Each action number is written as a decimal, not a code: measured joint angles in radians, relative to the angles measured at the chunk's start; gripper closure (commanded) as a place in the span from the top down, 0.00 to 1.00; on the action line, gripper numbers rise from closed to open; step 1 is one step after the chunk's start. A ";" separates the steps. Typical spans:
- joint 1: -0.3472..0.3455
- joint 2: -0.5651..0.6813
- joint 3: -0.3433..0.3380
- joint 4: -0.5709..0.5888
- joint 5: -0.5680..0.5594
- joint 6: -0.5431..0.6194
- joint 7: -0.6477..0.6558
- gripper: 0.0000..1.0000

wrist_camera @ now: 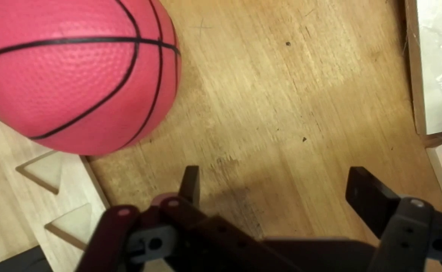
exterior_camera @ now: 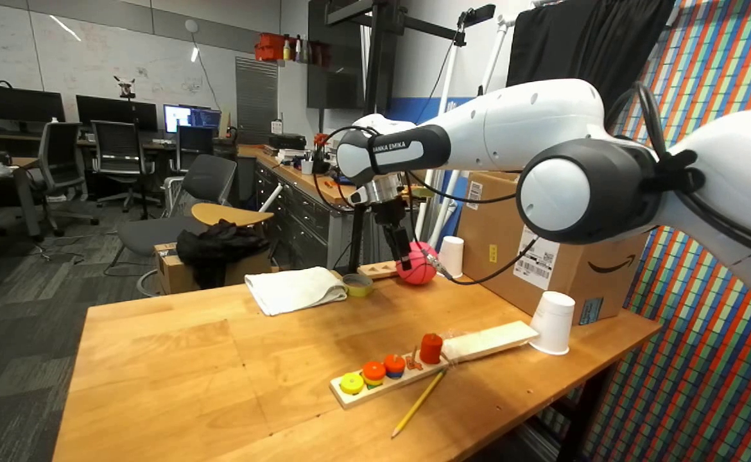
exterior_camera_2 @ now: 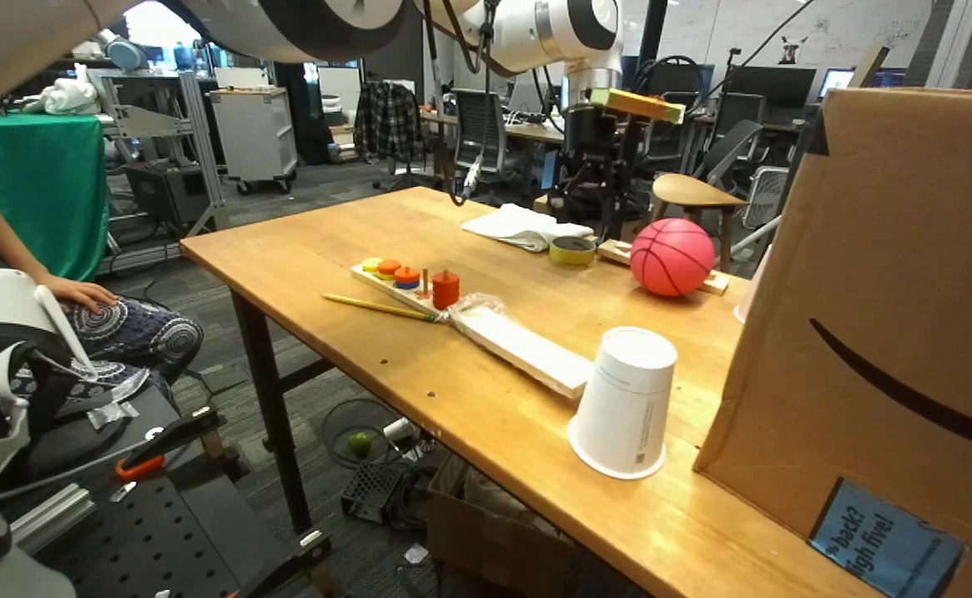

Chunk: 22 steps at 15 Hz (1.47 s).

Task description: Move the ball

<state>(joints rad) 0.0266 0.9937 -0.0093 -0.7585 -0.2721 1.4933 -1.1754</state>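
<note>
A carton (exterior_camera_2: pixel 876 274), white cup (exterior_camera: pixel 450 256) and slotted board (wrist_camera: pixel 73 192) crowd the pink ball (exterior_camera_2: pixel 670 259) near a corner of the bench (exterior_camera: pixel 170 359).
The carton stands at the end edge, the cup just beside the ball; a tape roll (exterior_camera_2: pixel 571 259) and folded towel (exterior_camera: pixel 295 290) lie along the adjoining long edge, a peg toy (exterior_camera: pixel 374 372) toward the opposite one. The arm (exterior_camera: pixel 529 119) reaches in over that opposite edge, its gripper (wrist_camera: pixel 274 172) pointing down above the bench, fingers (wrist_camera: pixel 368 200) spread with bare wood between. In the wrist view the ball sits outside that gap, nearer the corner, overlapping the slotted board; whether it rests on it, I cannot tell.
</note>
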 measured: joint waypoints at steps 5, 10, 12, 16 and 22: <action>-0.002 0.049 -0.027 0.067 0.000 -0.009 0.000 1.00; -0.002 0.071 -0.040 0.103 0.000 -0.016 0.004 1.00; -0.001 0.078 -0.050 0.112 0.000 -0.017 0.016 1.00; -0.002 0.088 -0.074 0.116 -0.001 -0.023 0.047 1.00; -0.003 0.106 -0.083 0.117 0.000 -0.077 0.103 1.00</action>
<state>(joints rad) 0.0240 1.0992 -0.0927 -0.6412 -0.2726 1.4159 -1.0721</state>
